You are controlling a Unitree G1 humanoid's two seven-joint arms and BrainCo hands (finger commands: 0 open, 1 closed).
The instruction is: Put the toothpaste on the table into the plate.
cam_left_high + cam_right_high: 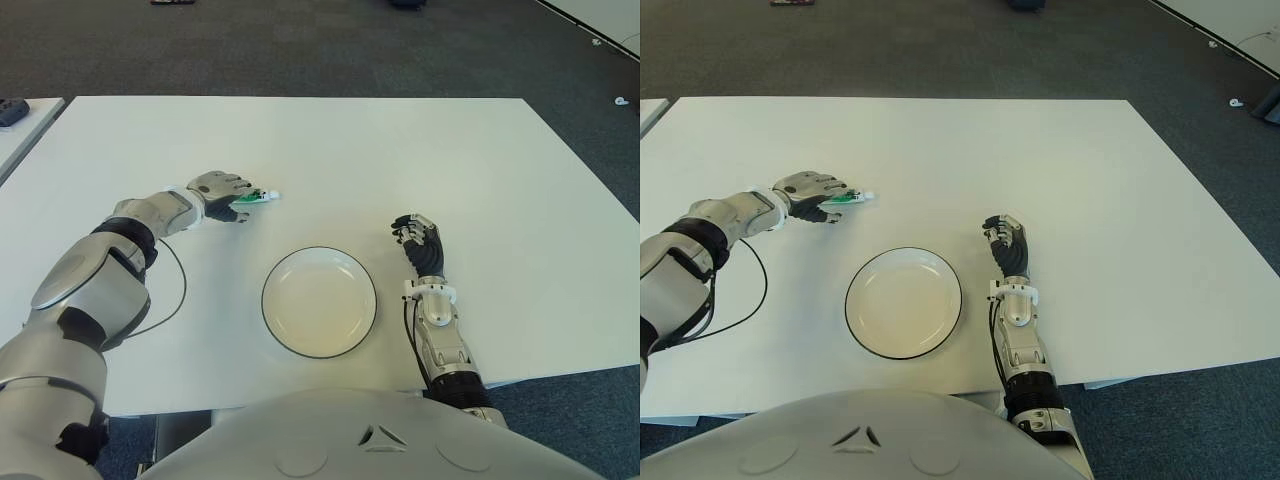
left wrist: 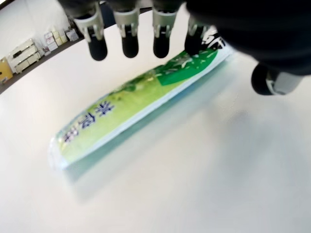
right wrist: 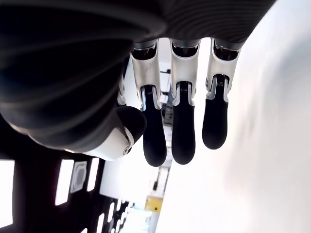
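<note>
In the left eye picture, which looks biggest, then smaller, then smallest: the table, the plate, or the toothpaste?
1. table
2. plate
3. toothpaste, partly hidden under the left hand, so only part of it shows.

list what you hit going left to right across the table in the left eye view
left hand over the toothpaste → plate → right hand
</note>
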